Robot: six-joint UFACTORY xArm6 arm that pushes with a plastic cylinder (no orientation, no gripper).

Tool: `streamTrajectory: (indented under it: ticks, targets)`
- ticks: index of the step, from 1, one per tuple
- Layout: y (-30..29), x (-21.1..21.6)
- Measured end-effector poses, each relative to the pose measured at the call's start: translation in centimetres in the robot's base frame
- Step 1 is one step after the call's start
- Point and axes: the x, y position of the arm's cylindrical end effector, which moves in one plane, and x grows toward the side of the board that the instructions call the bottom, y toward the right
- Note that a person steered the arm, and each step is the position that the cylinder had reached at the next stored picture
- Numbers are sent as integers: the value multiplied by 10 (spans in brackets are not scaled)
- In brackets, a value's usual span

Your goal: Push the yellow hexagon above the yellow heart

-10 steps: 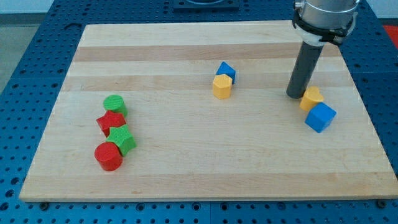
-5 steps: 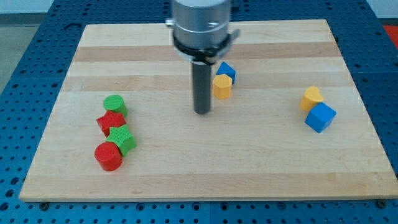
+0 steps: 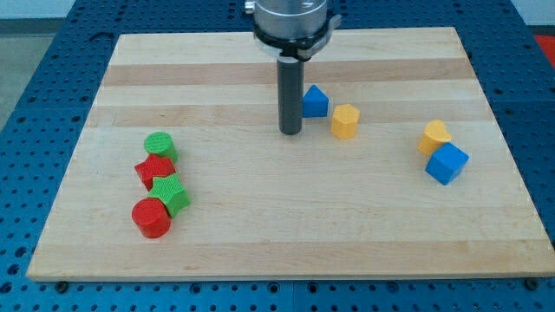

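Your tool, a bare rod grasping nothing, rests its tip left of the yellow hexagon, placed to shove it rightward toward the yellow heart.

yellow hexagon shoved rightward, off blue block
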Motion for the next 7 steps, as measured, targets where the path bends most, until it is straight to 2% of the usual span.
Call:
streamTrajectory:
  ticks: [1,3,4,5,6,7]
  targets:
    - [19,-6]
    - [102,-23]
    - [71,-22]
    - [30,-3]
    - [32,19]
    - [67,18]
